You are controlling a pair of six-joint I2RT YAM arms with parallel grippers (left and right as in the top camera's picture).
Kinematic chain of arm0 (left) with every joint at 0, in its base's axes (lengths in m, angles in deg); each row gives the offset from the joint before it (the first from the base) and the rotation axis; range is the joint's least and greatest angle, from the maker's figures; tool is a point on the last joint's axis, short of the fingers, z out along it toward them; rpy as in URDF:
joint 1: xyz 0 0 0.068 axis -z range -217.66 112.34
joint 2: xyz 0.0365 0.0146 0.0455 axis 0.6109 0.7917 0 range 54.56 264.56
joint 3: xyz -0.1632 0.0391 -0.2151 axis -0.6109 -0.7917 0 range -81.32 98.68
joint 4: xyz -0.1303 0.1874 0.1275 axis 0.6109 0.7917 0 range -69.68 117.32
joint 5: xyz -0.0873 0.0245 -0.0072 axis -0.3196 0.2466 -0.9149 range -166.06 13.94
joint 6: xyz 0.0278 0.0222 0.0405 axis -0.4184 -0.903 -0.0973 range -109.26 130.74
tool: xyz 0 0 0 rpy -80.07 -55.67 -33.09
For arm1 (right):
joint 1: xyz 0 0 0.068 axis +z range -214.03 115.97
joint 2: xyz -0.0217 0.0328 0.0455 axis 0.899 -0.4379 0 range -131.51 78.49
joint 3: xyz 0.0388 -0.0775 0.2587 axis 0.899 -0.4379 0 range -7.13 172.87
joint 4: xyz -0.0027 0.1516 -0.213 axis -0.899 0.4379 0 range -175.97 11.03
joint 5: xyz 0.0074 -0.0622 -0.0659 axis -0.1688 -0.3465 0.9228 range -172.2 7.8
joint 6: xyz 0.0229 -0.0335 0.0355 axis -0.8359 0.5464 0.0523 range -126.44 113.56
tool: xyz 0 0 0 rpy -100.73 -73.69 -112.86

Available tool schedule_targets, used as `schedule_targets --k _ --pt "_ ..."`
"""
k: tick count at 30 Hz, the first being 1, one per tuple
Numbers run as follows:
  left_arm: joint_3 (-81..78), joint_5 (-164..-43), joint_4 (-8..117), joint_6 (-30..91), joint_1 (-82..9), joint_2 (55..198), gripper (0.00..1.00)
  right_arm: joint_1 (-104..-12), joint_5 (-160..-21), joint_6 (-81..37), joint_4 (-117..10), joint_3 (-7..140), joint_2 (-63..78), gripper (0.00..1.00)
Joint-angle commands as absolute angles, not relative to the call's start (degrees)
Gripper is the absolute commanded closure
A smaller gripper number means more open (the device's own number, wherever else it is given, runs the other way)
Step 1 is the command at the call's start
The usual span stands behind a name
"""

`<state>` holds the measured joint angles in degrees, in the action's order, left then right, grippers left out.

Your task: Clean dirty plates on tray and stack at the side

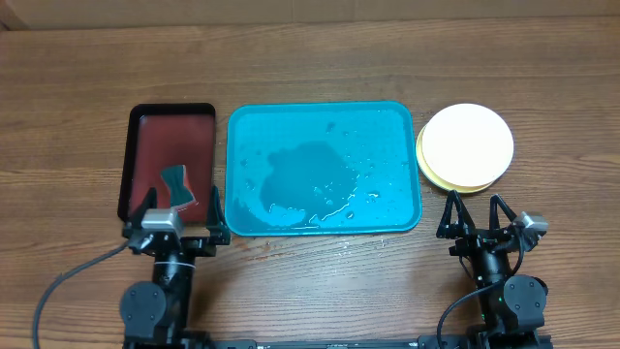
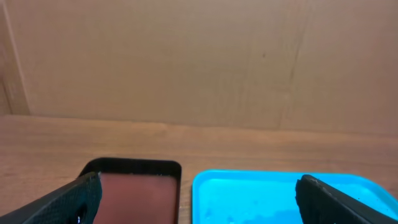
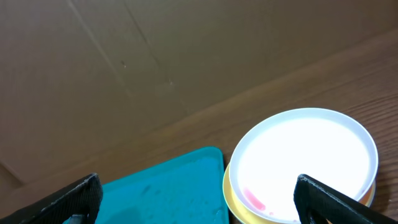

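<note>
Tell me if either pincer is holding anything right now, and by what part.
Nothing is held. The left pincer and the right pincer both stand wide open and empty; the plates sit stacked beside the tray, untouched.

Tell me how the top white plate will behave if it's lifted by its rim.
The white plate looks thin and plastic, so probably light and fairly stiff. It sits nested on a yellow-green plate, so it may drag that one along. Water on the tray suggests its rim could be wet and slippery.
</note>
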<state>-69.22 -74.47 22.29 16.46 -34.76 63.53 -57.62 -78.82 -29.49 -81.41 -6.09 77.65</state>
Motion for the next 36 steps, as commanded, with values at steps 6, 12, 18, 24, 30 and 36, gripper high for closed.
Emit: schedule_targets --k 6,12,18,24,30,36 --pt "-78.07 -74.04 20.96 12.5 -36.79 57.12 0.0 -57.44 -78.84 -28.96 -81.63 -6.68 78.33 0.0" --pt "-81.05 -74.63 24.74 10.34 -36.99 54.72 0.0 -57.44 -78.84 -28.96 -81.63 -6.68 78.33 0.0" --pt "-81.05 -74.76 24.7 10.3 -36.99 54.81 0.0 -57.44 -78.84 -28.96 -81.63 -6.68 78.33 0.0" --pt "-81.05 -74.78 24.7 10.32 -36.99 54.81 0.0 -57.44 -78.84 -28.96 -81.63 -6.68 78.33 0.0" --pt "-81.05 -74.76 24.7 10.3 -36.99 54.81 0.0 -57.44 -78.84 -28.96 -81.63 -6.68 78.33 0.0" --pt "-81.05 -74.76 24.7 10.3 -36.99 54.81 0.0 -57.44 -78.84 -28.96 -81.63 -6.68 78.33 0.0"
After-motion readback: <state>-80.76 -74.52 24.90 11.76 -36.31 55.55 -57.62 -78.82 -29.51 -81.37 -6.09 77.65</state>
